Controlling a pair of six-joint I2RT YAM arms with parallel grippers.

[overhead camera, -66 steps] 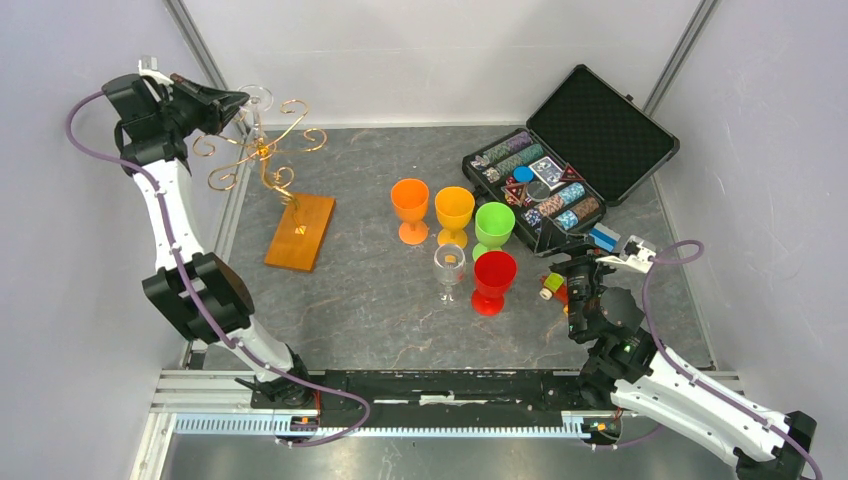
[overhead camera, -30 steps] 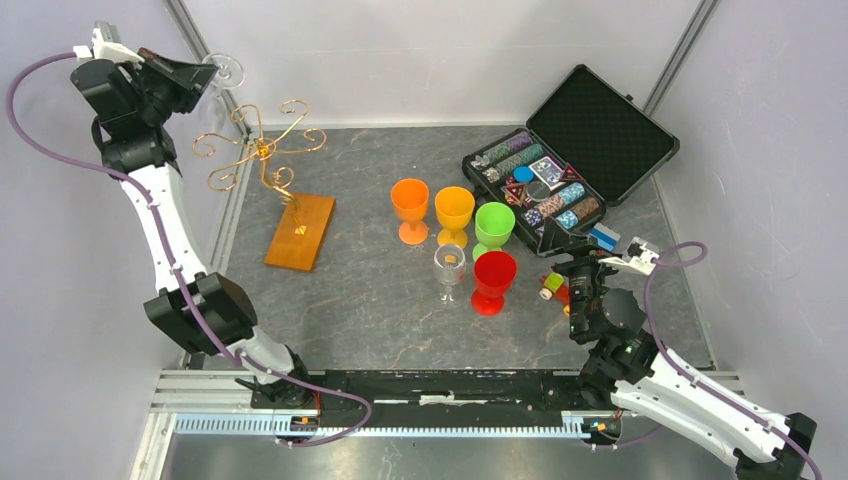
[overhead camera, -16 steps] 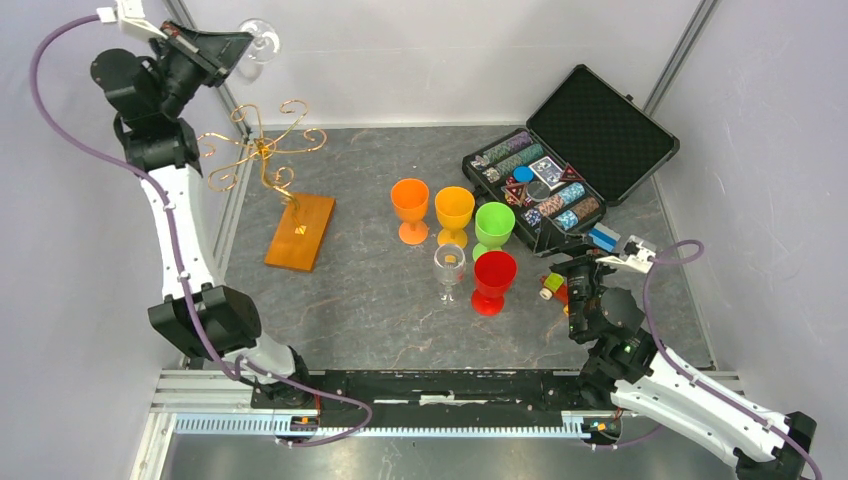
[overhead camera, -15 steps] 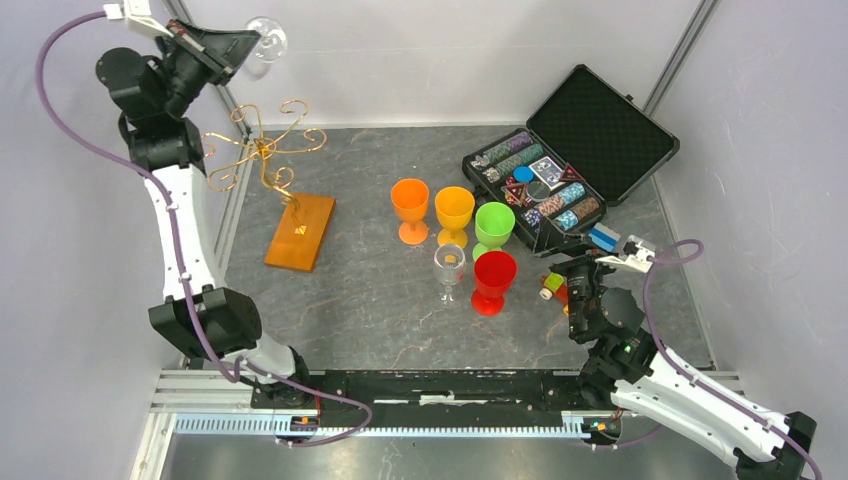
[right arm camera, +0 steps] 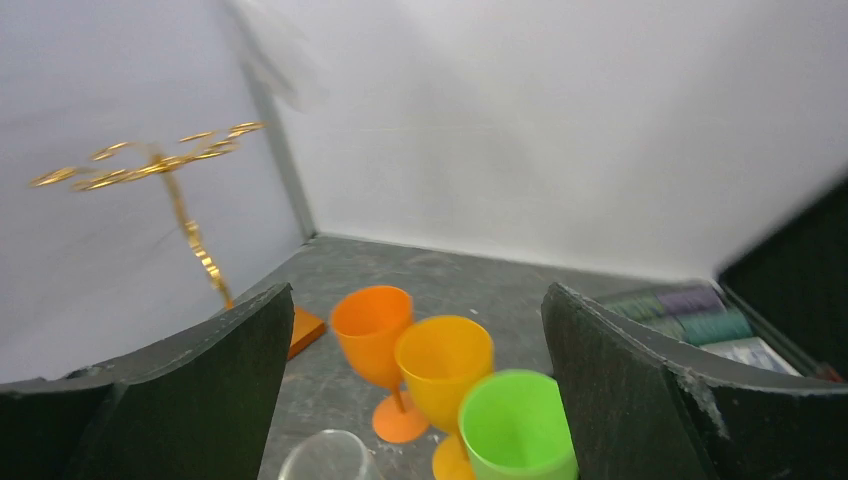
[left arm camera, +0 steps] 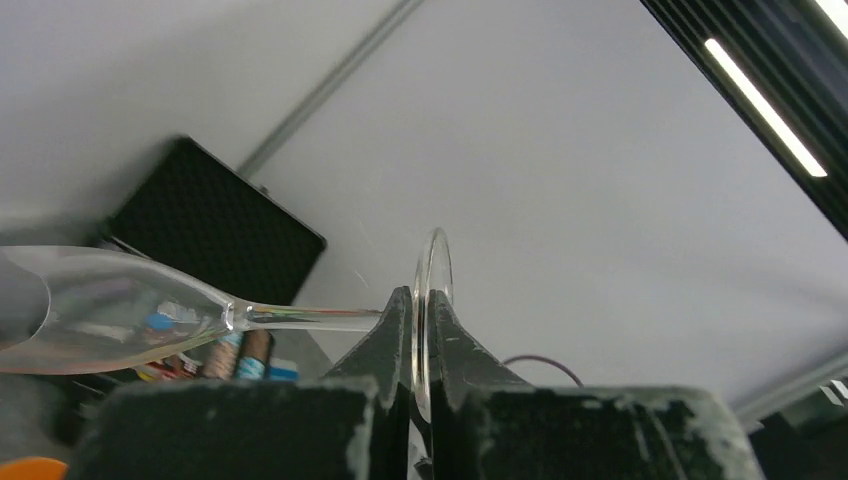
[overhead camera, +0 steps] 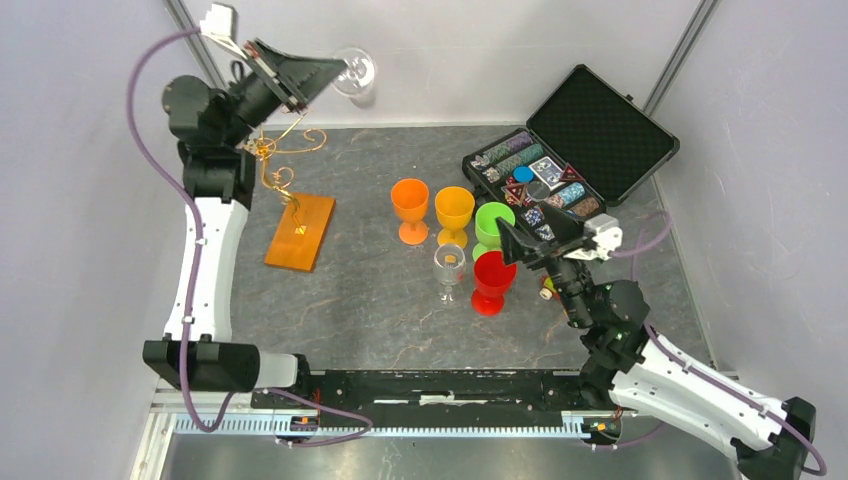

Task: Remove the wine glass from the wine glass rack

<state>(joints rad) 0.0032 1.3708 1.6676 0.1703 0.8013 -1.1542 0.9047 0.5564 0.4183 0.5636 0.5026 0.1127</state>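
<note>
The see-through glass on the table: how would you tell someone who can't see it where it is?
Find the open black case at the table's far right; just left of it stand four coloured goblets. The see-through glass stands upright beside the red goblet, on its left in the top view. Unlike its neighbours it has no colour.

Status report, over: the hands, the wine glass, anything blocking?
Left gripper shut on the wine glass foot. Glass off the wine glass rack, held high, tilted bowl down. Right gripper open by the coloured cups. Nothing in the way.
</note>
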